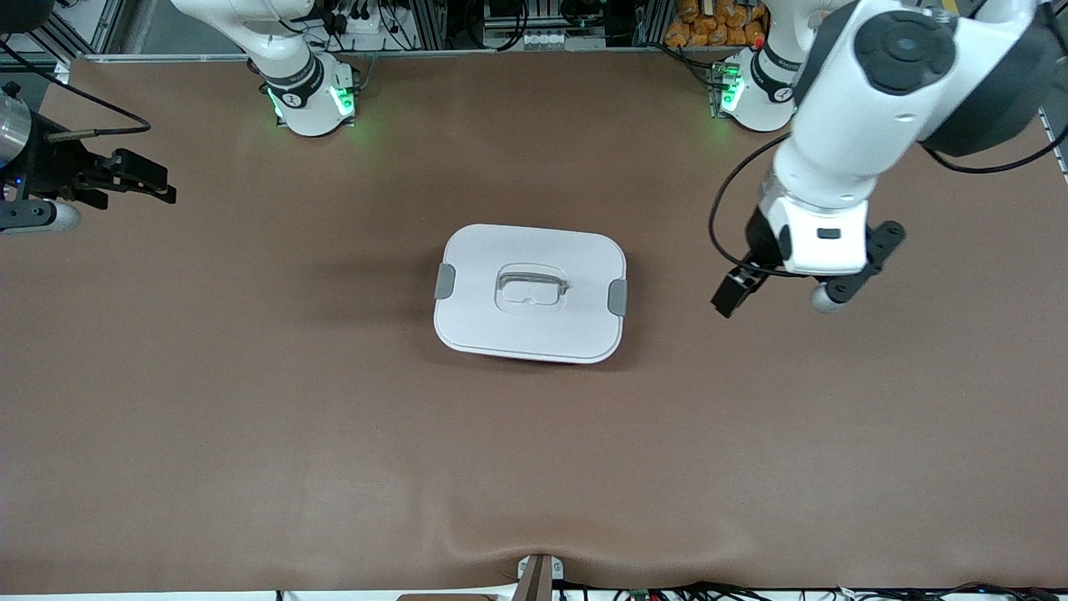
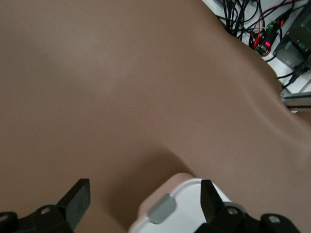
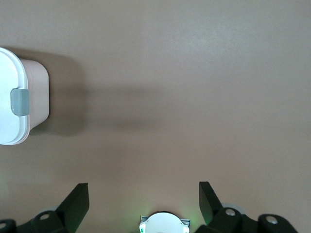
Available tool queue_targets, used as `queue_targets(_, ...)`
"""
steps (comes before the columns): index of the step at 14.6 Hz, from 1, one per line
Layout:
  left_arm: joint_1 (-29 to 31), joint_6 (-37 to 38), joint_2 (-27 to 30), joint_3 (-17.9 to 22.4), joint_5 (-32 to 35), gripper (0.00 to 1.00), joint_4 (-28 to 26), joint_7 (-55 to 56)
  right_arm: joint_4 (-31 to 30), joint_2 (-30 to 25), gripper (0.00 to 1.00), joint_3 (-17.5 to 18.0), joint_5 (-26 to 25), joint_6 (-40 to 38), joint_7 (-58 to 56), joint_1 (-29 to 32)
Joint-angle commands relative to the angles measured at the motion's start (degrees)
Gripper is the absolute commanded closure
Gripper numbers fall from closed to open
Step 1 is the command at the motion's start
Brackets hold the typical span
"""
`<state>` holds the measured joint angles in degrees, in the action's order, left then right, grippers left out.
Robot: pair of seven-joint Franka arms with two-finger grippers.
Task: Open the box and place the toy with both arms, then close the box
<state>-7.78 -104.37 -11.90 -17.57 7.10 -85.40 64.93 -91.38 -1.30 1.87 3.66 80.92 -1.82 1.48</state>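
The box [image 1: 530, 292] sat lidded mid-table, both grey clips [image 1: 617, 297] down. My left gripper [image 1: 776, 296] hung beside it, my right gripper [image 1: 125, 179] well apart; both gaped wide, empty.

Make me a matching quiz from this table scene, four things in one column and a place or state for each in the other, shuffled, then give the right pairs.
Things:
1. box
2. side clips
3. left gripper
4. right gripper

Places or states:
A. grey, one on each short end of the lid
B. open, over bare table at the right arm's end
C. lid on, mid-table
D. open, over the table beside the box, toward the left arm's end

Pairs: 1-C, 2-A, 3-D, 4-B
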Motion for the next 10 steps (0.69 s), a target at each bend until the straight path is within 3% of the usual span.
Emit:
queue_targets(1, 3.72, 3.64, 1.79, -0.27, -1.03, 0.0, 0.76, -9.09, -0.2, -0.2, 0.0, 0.68, 0.82, 0.3, -0.29, 0.89)
queue_targets(4, 6.89, 8.2, 3.46, -0.1, -1.03, 0.0, 0.76, -15.85, -0.12, 0.07, 0.0, 0.68, 0.82, 0.3, -0.29, 0.89)
queue_targets(10, 15.15, 16.29, 6.98, -0.1, -1.03, 0.0, 0.85, -41.43, -0.12, 0.07, 0.0, 0.68, 0.91, 0.3, -0.29, 0.89)
